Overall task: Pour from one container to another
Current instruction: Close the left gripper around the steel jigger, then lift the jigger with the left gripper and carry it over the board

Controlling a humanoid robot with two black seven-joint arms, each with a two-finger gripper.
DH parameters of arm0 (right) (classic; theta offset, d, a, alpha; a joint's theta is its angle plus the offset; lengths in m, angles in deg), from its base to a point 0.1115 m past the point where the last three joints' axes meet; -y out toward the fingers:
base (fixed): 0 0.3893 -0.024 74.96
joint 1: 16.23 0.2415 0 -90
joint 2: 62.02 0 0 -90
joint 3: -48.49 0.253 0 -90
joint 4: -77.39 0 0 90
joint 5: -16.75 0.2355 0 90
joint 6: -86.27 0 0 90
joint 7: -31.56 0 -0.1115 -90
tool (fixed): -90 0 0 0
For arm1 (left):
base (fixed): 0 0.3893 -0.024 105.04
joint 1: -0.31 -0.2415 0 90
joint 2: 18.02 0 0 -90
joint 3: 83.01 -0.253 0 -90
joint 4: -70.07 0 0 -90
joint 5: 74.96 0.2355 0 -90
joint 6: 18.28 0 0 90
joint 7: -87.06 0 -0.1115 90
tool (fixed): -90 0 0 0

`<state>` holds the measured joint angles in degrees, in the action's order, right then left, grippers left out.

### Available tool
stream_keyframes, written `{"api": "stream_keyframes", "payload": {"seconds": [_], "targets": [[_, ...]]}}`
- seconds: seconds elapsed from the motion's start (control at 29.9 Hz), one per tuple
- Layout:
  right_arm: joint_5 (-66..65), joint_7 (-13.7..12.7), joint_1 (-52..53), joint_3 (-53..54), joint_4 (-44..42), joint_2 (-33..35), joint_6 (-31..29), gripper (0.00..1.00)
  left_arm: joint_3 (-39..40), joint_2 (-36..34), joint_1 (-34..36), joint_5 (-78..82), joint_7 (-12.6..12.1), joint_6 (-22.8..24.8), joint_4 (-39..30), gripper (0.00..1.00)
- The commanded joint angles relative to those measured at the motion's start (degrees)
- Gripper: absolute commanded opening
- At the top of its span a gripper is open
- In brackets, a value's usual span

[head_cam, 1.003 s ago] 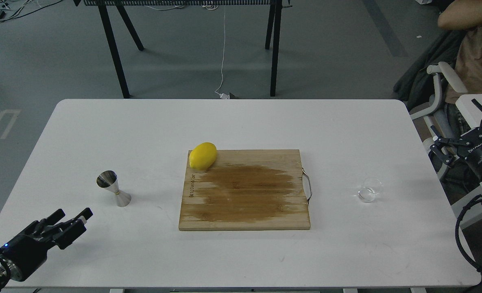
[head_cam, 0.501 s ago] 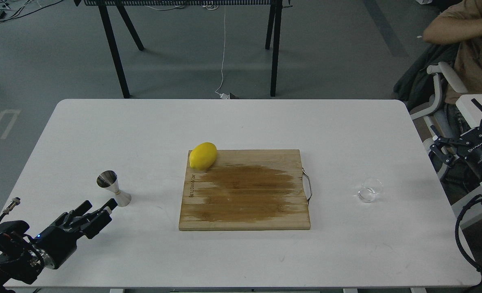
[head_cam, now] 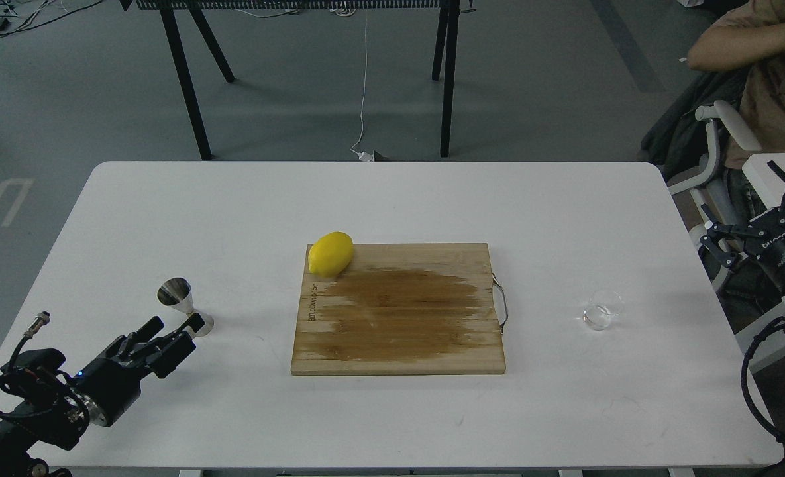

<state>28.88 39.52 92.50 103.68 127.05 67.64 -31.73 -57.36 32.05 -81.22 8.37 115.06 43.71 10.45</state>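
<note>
left black two-finger gripper (head_cam: 175, 324) low at the near-left, fingers spread apart, pointing up-right | right black two-finger gripper (head_cam: 753, 202) parked off at the right edge, fingers splayed wide

Left pincer (head_cam: 175, 324) seemingly hides part of the jigger's (head_cam: 185, 307) base.

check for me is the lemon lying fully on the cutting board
No, the lemon sits at the far left corner of the cutting board, with part of it hanging past the edge.
</note>
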Motion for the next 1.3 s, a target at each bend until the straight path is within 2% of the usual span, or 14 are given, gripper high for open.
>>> {"api": "stream_keyframes", "payload": {"seconds": [0.0,0.67,0.9,1.1,1.2,1.27], "targets": [[0.00,0.04,0.08,0.09,0.00,-0.02,0.00,0.99,0.02,0.91,0.76,-0.01,0.00,0.00,0.64,1.00],[0.00,0.04,0.08,0.09,0.00,-0.02,0.00,0.99,-0.51,6.88,4.80,1.30,0.00,0.00,7.41,0.99],[0.00,0.04,0.17,0.09,0.00,0.07,0.00,0.99,-0.60,9.60,6.30,1.48,0.00,0.00,10.92,0.93],[0.00,0.04,0.17,0.18,0.00,0.07,0.00,0.99,-1.65,10.84,7.62,4.38,0.00,0.00,14.96,0.76],[0.00,0.04,0.08,0.18,0.00,0.07,0.00,0.99,-1.74,12.24,8.06,4.47,0.00,0.00,16.81,0.62],[0.00,0.04,0.08,0.18,-0.09,0.07,0.00,0.99,-1.65,12.51,8.23,4.47,0.00,0.00,17.43,0.47]]}}
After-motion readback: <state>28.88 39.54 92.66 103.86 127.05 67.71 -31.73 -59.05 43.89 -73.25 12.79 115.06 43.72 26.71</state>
